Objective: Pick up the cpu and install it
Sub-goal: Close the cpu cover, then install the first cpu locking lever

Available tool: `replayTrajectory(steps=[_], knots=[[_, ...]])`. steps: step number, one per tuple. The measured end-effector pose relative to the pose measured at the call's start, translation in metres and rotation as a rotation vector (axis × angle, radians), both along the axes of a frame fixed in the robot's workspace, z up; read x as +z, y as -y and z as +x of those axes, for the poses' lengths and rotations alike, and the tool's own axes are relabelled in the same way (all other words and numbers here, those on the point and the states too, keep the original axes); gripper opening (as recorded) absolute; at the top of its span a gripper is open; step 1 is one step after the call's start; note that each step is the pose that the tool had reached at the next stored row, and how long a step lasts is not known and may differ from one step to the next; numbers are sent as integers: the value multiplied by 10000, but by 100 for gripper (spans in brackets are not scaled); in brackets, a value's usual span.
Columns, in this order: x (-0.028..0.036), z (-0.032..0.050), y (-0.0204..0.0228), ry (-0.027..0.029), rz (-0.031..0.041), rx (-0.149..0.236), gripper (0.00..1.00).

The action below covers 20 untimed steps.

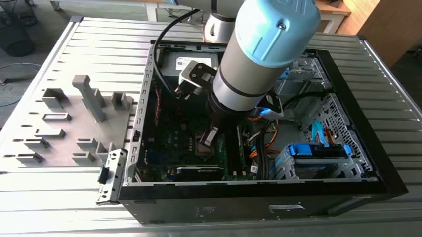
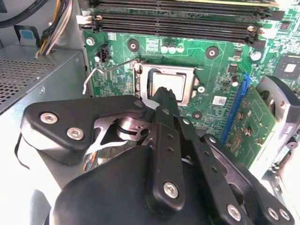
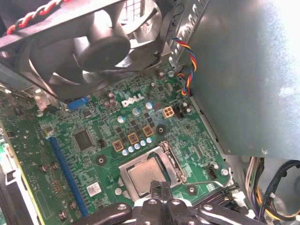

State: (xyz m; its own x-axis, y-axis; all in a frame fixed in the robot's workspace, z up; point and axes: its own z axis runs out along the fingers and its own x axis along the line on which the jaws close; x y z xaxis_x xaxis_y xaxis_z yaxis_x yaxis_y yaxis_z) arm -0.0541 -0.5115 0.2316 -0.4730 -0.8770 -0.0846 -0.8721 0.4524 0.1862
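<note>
My gripper (image 2: 164, 93) hangs low inside the open case (image 1: 369, 123), its fingers drawn together in a narrow black wedge with the tip at the edge of the cpu (image 3: 147, 174). I cannot tell whether the tip presses on the chip or stands just above it. In both wrist views the cpu lies flat inside the socket (image 3: 174, 164) on the board (image 3: 93, 136), so it looks seated, not carried.

The risks, as I judge them: if the chip sits slightly crooked, any downward push from me could bend the fine contacts under it. A sideways drag of the tip could scratch its top or shift it out of the frame. The thin wire lever (image 2: 96, 72) stands up at about ten o'clock from the socket in the second wrist view, and my linkage could snag it.

The cpu is a small flat square with a dull silvery-grey metal top, smooth and matte. The socket frame is bright stamped steel, hard-edged. The board is glossy green, studded with tiny parts. Long black slots (image 2: 173, 21) run at twelve o'clock there. In the first wrist view a black plastic fan (image 3: 98, 47) with curved blades sits at eleven o'clock.
</note>
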Motion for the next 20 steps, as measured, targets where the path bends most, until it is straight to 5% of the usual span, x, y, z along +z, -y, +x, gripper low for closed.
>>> replayTrajectory(steps=[11,20], knots=[[0,-7,1,0,1,0,11],[118,-7,1,0,3,-1,11]])
